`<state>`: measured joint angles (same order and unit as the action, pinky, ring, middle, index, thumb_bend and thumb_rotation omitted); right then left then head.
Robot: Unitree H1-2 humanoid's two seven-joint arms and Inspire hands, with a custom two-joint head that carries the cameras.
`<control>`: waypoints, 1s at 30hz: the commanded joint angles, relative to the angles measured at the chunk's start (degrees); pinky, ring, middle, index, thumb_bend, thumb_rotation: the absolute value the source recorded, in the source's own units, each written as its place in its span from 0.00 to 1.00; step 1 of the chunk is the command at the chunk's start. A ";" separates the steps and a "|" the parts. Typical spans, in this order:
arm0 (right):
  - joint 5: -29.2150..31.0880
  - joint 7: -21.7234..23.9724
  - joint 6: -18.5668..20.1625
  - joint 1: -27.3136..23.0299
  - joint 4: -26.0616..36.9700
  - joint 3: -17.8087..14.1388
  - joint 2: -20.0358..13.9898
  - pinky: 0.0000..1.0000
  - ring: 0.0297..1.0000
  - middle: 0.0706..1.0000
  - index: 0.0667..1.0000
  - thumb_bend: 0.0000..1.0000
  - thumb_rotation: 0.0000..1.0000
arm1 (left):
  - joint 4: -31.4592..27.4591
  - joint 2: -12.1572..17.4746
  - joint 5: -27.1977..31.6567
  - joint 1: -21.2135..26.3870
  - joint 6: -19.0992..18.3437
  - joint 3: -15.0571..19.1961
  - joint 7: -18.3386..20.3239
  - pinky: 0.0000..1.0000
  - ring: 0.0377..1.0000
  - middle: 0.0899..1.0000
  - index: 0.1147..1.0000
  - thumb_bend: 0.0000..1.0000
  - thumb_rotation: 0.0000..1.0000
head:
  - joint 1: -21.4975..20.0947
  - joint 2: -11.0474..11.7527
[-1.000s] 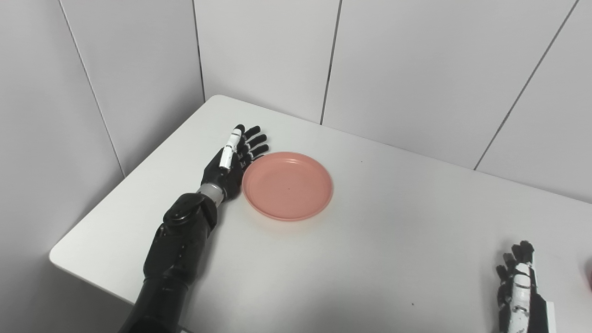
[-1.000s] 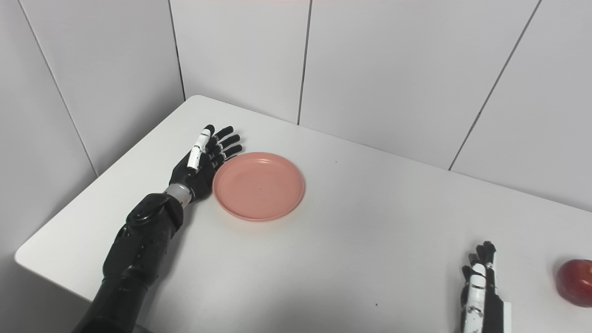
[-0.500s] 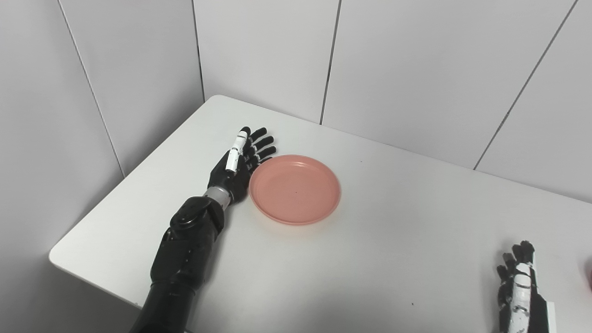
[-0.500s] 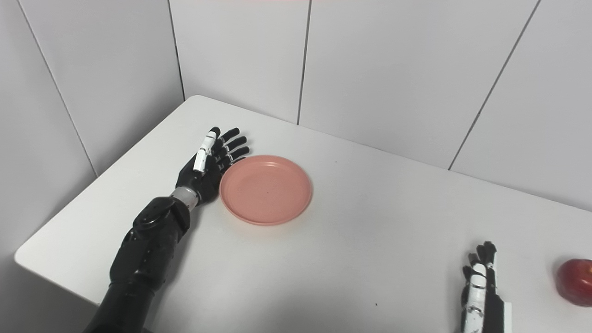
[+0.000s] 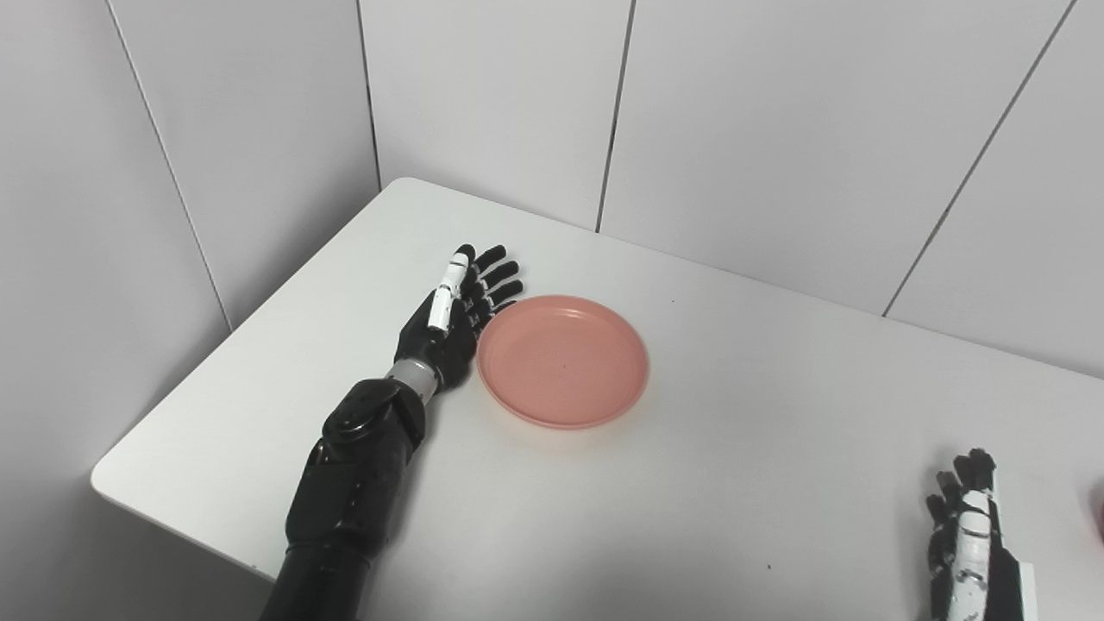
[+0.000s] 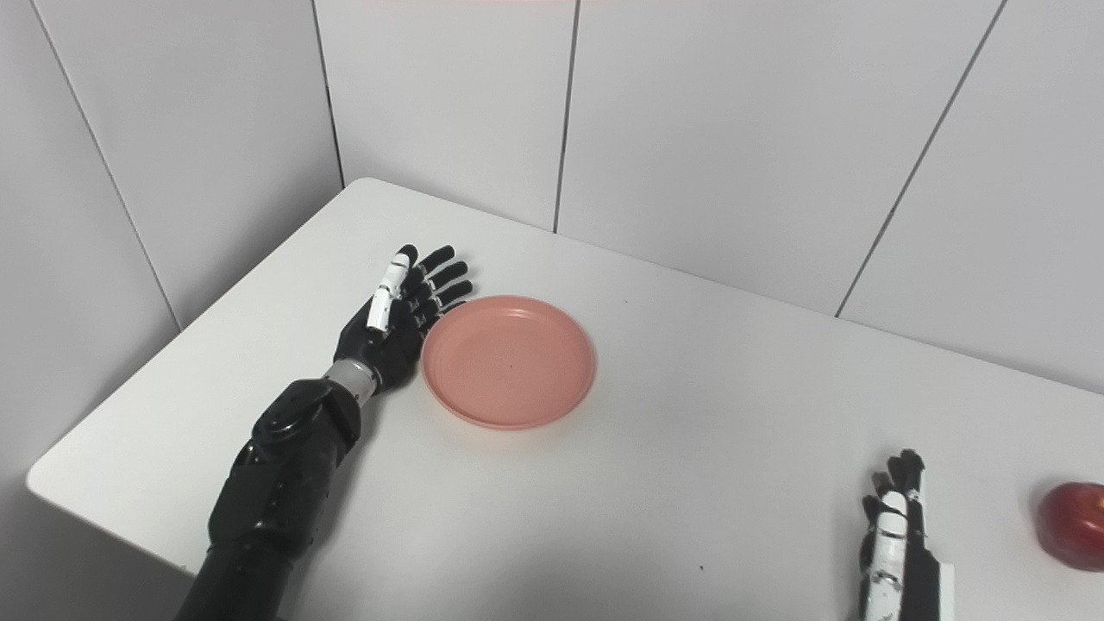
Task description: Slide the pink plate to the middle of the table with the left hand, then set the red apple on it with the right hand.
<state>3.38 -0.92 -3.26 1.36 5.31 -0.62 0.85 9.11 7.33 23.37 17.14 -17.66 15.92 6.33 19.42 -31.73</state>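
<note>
Left hand (image 5: 448, 323) flat, fingers straight, holds nothing, side pressed on pink plate (image 5: 562, 360); right hand (image 6: 893, 535) open, empty, red apple (image 6: 1072, 524) just right of it

The pink plate (image 5: 562, 360) looked like smooth matt plastic, and the table (image 5: 742, 414) had a smooth, pale, faintly sheeny top. The left hand (image 5: 448, 319) showed glossy black plastic with a metal wrist ring, while the red apple (image 6: 1072, 523) had shiny skin.
</note>
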 commanded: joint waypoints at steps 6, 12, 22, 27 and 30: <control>0.02 -0.02 -0.64 0.47 -0.02 -0.07 0.53 1.00 0.99 0.99 0.99 0.22 1.00 | -3.43 -1.19 -0.03 -0.14 -2.66 -1.49 -1.30 0.90 0.88 0.88 0.86 0.39 1.00 | -0.25 -0.31; 0.08 0.11 -0.83 0.39 -0.40 -0.08 0.40 1.00 0.99 0.99 0.99 0.22 1.00 | -6.71 -2.37 -0.39 -0.65 -4.38 -2.26 -3.35 0.91 0.89 0.89 0.87 0.37 1.00 | -0.52 -0.51; 0.09 -0.03 -0.48 0.47 -0.15 -0.03 0.66 1.00 0.99 0.99 0.99 0.25 1.00 | -9.83 -3.25 -0.73 -0.36 -6.49 -3.44 -5.78 0.90 0.89 0.89 0.87 0.37 1.00 | -1.29 -0.90; -0.05 -0.41 -0.11 0.48 0.17 -0.02 0.95 1.00 0.98 0.99 0.98 0.23 1.00 | -9.63 -3.43 -1.29 -0.15 -6.20 -4.21 -5.91 0.89 0.88 0.88 0.86 0.37 1.00 | -1.77 -1.09; -0.24 -0.41 -0.88 0.46 -0.31 0.01 0.94 1.00 0.98 0.98 0.98 0.24 1.00 | -9.34 -3.86 -1.41 -0.08 -5.96 -4.55 -5.64 0.89 0.89 0.89 0.86 0.37 1.00 | -1.96 -1.15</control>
<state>3.20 -1.33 -3.25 1.32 5.32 -0.68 1.19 1.14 3.42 22.07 15.13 -23.99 11.78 0.38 17.40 -32.87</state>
